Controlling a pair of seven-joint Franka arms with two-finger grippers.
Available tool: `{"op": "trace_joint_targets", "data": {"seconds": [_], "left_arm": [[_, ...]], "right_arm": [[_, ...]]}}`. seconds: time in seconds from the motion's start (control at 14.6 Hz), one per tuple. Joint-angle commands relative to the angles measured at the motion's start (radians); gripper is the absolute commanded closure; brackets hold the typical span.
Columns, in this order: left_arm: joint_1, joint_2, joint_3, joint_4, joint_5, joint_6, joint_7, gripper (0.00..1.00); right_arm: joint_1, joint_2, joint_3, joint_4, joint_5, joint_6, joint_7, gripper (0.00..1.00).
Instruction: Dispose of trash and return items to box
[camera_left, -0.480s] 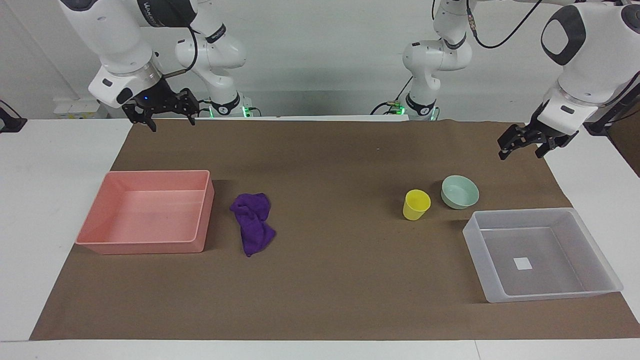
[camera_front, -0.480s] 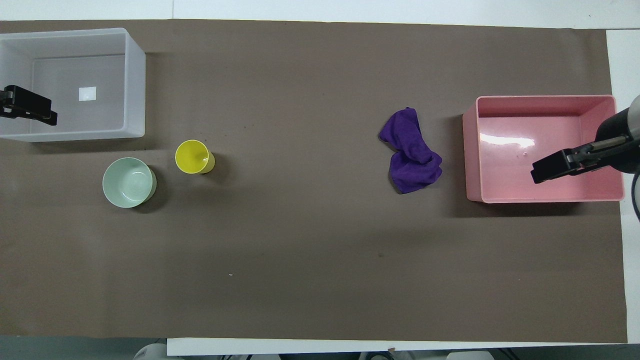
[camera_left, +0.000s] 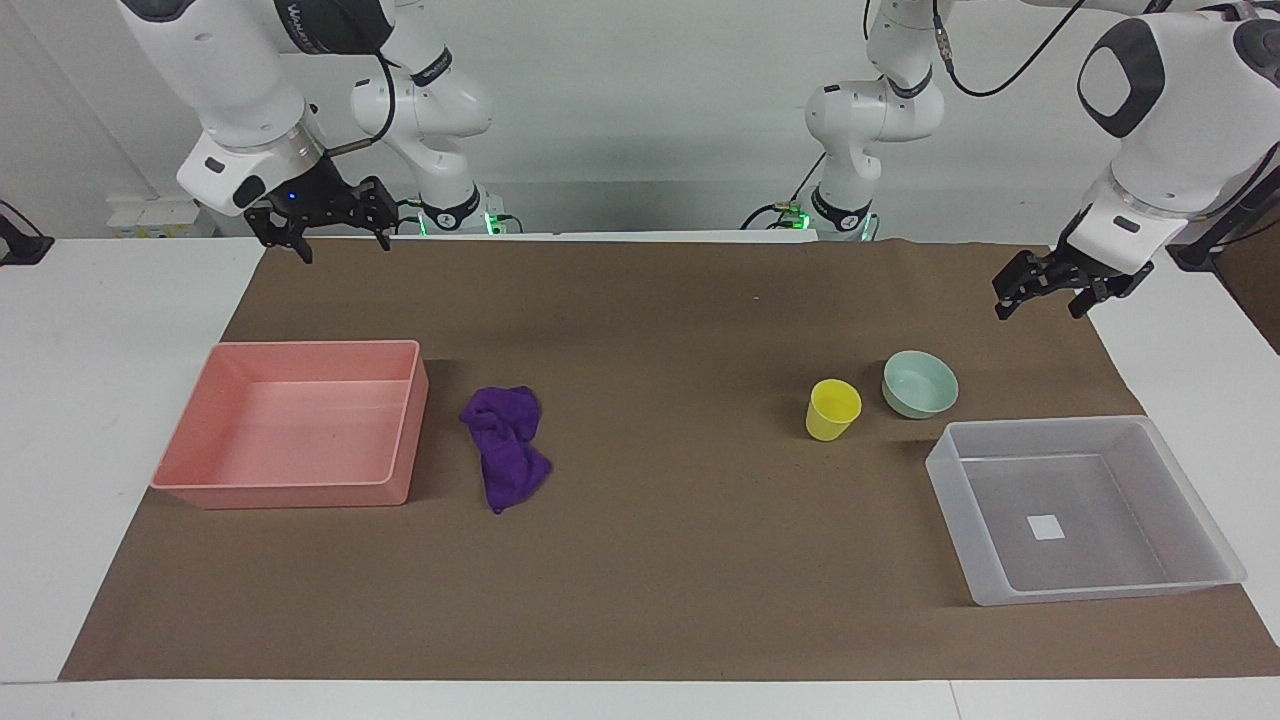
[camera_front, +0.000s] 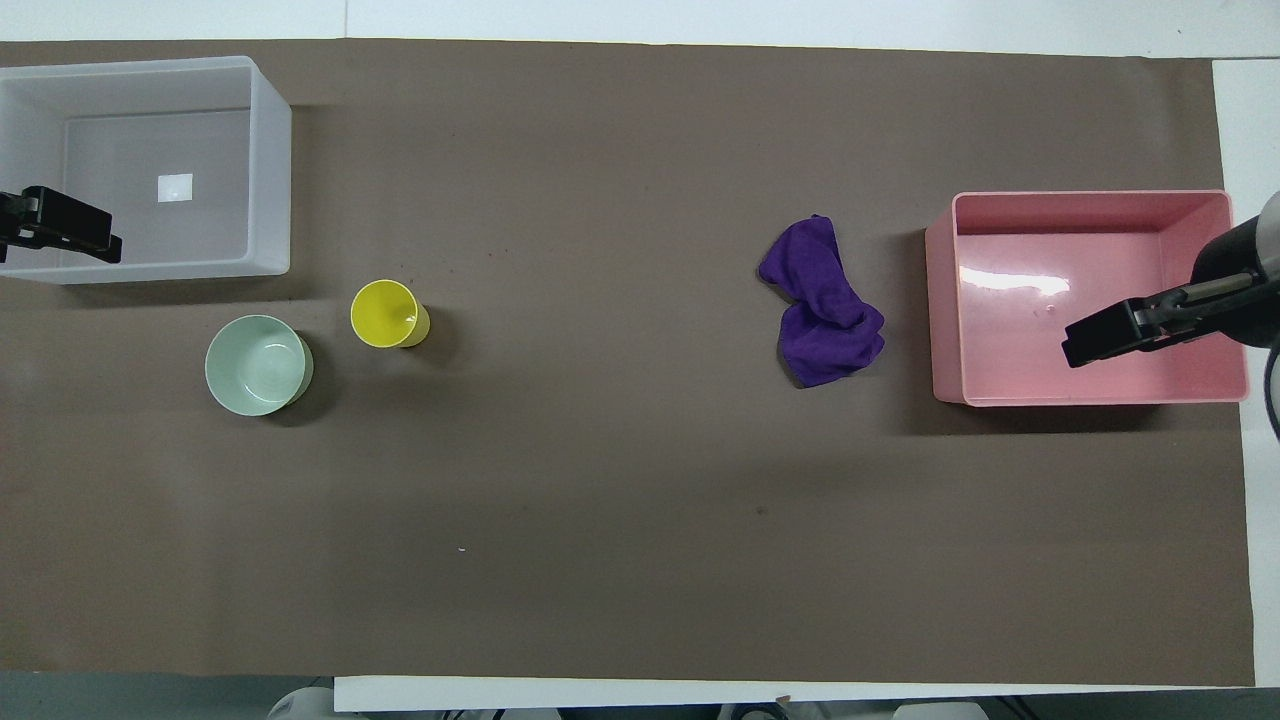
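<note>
The purple rag lies crumpled on the brown paper beside the pink bin. The yellow cup stands upright beside the mint-green bowl, both just nearer to the robots than the translucent tray, which holds only its white label. My left gripper hangs open and empty in the air at the left arm's end, apart from the bowl. My right gripper hangs open and empty, high over the right arm's end.
The pink opaque bin stands empty at the right arm's end. Brown paper covers the table between the two containers. Bare white table shows past the paper at both ends.
My left gripper has shifted slightly. My right gripper has barely moved. The rag, cup, bowl and both containers have not moved.
</note>
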Motion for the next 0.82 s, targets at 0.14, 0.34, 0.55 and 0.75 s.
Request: {"op": "trace_joint_targets", "data": {"seconds": [0.14, 0.34, 0.55, 0.75], "left_arm": [[0.003, -0.042, 0.01, -0.054, 0.015, 0.046, -0.02, 0.0], [0.005, -0.135, 0.013, -0.264, 0.015, 0.156, -0.028, 0.0], [0.038, -0.276, 0.013, -0.668, 0.015, 0.472, -0.053, 0.0], [0.04, -0.229, 0.012, -0.821, 0.015, 0.646, -0.054, 0.0]], "right_arm": [[-0.013, -0.042, 0.01, -0.082, 0.016, 0.115, -0.087, 0.01], [0.057, -0.015, 0.015, -0.184, 0.016, 0.282, -0.086, 0.01], [0.14, 0.104, 0.015, -0.205, 0.016, 0.431, 0.003, 0.01], [0.195, 0.206, 0.015, -0.294, 0.016, 0.651, 0.011, 0.01]]}}
